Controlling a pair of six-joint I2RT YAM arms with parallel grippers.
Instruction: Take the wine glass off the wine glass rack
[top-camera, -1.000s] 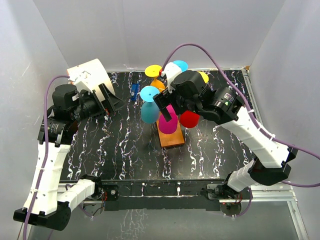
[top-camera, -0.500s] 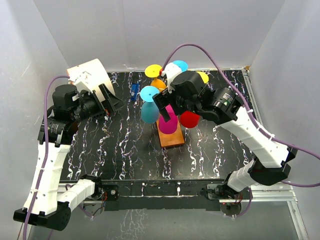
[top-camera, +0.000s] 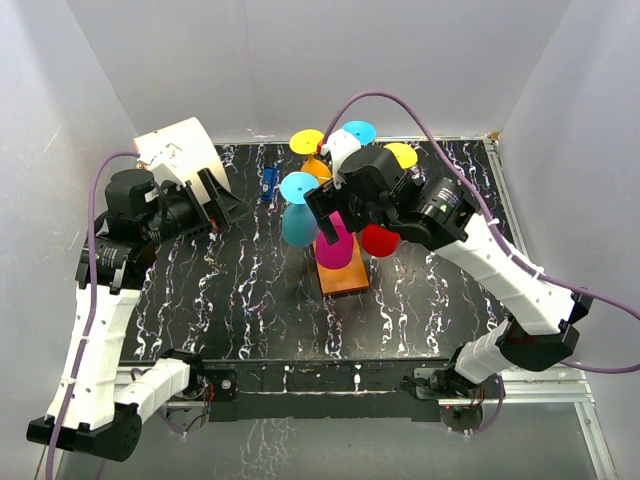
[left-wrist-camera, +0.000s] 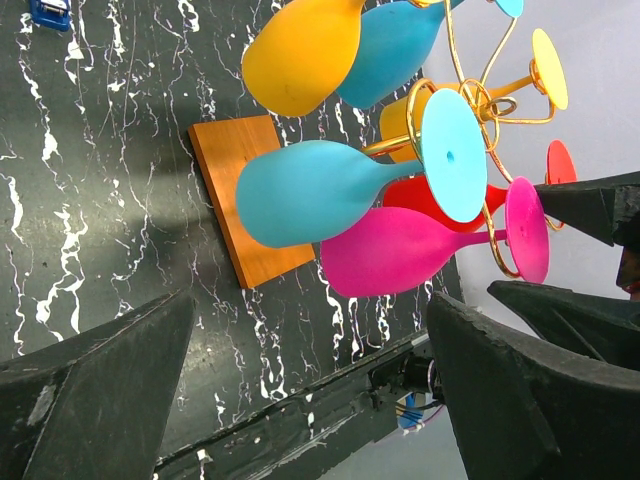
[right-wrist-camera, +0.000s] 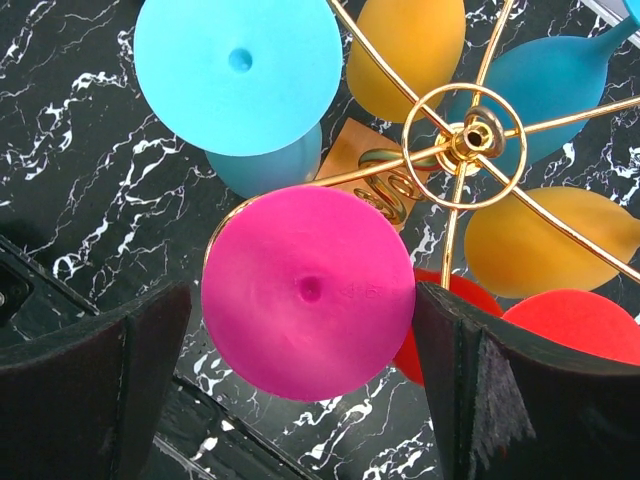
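White booth walls, black veined worktop.
Walls were plain and closed three sides; worktop was black with white streaks, evenly lit; metal rail ran along near edge.

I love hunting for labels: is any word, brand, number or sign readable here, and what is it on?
No text can be read outright.
On the pink glass foot: faint raised marks beside its centre, too blurred to read.
On the small blue object at the far edge: too small to show any print.
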